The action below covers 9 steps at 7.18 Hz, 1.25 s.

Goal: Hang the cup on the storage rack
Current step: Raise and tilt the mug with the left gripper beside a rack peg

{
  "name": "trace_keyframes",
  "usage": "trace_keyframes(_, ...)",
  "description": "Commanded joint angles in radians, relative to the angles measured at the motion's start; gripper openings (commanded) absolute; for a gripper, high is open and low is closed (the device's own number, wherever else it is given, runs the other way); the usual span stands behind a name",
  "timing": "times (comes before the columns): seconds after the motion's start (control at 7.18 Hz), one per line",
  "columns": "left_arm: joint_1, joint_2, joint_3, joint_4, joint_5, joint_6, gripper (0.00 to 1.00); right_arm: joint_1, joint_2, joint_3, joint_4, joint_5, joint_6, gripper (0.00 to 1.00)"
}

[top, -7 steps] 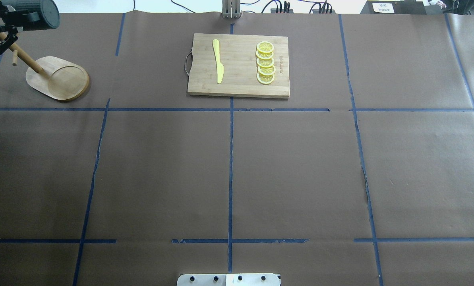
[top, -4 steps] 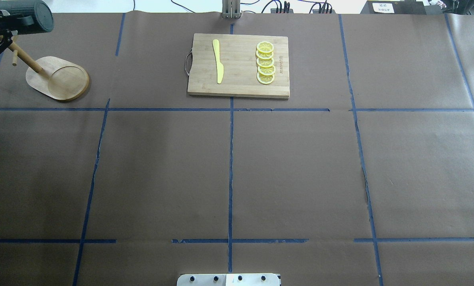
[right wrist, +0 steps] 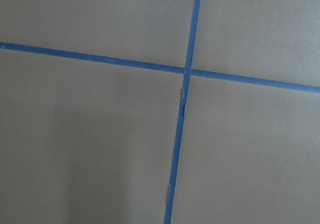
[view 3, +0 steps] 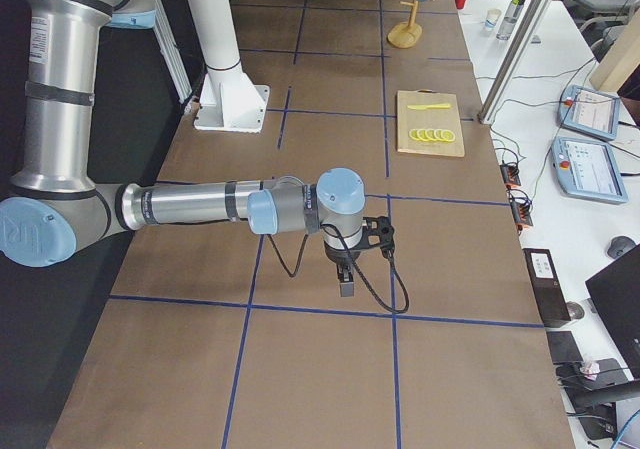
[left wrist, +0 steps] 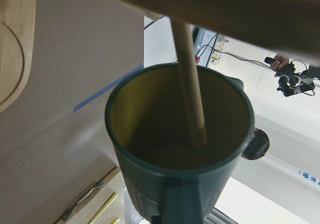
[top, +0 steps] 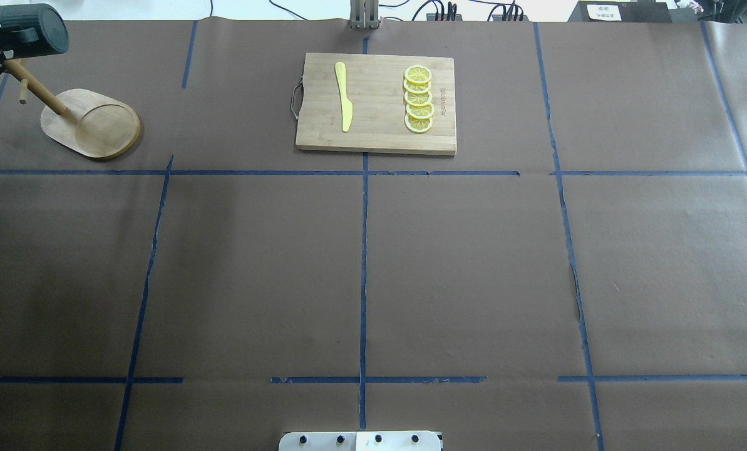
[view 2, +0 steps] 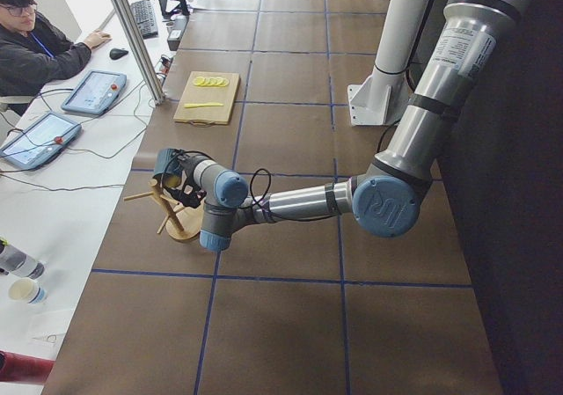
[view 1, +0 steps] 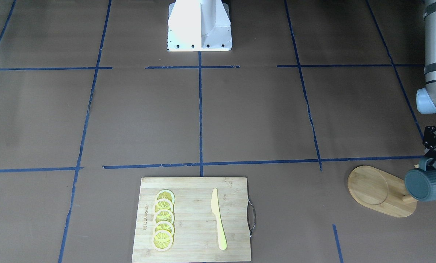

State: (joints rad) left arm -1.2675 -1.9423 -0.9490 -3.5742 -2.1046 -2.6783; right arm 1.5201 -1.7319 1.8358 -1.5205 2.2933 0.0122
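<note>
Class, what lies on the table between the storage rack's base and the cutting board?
Nothing: the overhead view shows only bare brown paper between the storage rack and the cutting board, with blue tape ends nearby.

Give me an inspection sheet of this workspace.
Surface: table, brown paper with blue tape grid.
Job's things: cup held sideways in the air at the storage rack, a peg across its mouth; not hung.
Clutter: cutting board with lemon slices and yellow knife.
Grippers: left pincer shut on cup; right pincer over the table, state cannot tell.
Cables: black cable loops beside the right pincer.
Surroundings: operator beside tablets.
</note>
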Motion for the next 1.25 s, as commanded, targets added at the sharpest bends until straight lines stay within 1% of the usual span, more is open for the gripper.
trace_keyframes(0.0, -0.001, 0.0, 0.032, 0.0, 0.0, 0.0, 0.03, 0.0, 0.0, 0.008, 0.0, -0.002, 0.0, 1.0)
trace_keyframes(0.14, -0.001, 0.0, 0.038, 0.0, 0.0, 0.0, 0.04, 0.0, 0.0, 0.008, 0.0, -0.002, 0.002, 1.0)
trace_keyframes(0.28, -0.004, 0.0, 0.044, 0.0, -0.002, -0.002, 0.09, 0.0, 0.0, 0.01, 0.0, -0.002, 0.0, 1.0)
trace_keyframes(0.56, -0.006, 0.002, 0.045, 0.0, -0.002, -0.005, 0.23, 0.0, 0.0, 0.013, 0.0, -0.003, 0.002, 1.0)
trace_keyframes(0.7, -0.006, 0.005, 0.048, 0.0, -0.002, -0.005, 0.36, 0.0, -0.001, 0.013, 0.0, -0.003, 0.002, 1.0)
trace_keyframes(0.84, -0.007, 0.008, 0.049, 0.0, -0.003, -0.005, 0.51, 0.0, -0.001, 0.013, 0.0, -0.002, 0.0, 1.0)
trace_keyframes(0.98, -0.007, 0.008, 0.05, 0.0, -0.003, -0.005, 0.72, 0.0, -0.001, 0.013, 0.0, -0.002, 0.0, 1.0)
trace_keyframes(1.11, -0.007, 0.008, 0.05, 0.0, -0.003, -0.005, 1.0, 0.0, -0.001, 0.013, 0.0, -0.002, 0.002, 1.0)
